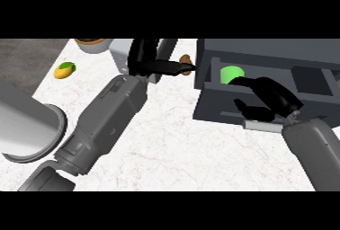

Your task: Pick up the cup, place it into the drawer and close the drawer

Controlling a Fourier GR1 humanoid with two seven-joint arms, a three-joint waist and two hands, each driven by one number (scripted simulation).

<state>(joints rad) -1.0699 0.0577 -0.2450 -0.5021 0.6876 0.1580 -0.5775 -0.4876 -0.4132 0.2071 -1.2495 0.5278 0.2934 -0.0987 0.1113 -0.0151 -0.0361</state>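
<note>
So the green cup [231, 73] is sitting inside the open drawer [266, 96] of the dark grey cabinet over on the right side of the counter [179, 143], tucked into the drawer's left end. Nothing has hold of it as far as I can see.

The right hand [269, 101] is down at the drawer's front, just to the right of the cup, with its black fingers curled over the front wall and the thumb below near the light grey handle bar [264, 126]. So it's wrapped onto the drawer front, not the cup. Its grey forearm comes in from the lower right corner.

The left hand [154, 63] is stretched way up toward the counter's far edge, fingers laid out straight toward that edge and thumb pointing right, toward the drawer's left corner. Relaxed, holding nothing. A small brown thing [185, 59] sits right at its thumb tip; can't tell if they touch.

Other stuff: a yellow and green fruit [64, 70] near the far left edge, a pot-like thing with a brown rim [91, 44] at the far edge, and a big grey cylinder [26, 130] hanging over the left edge.
</note>
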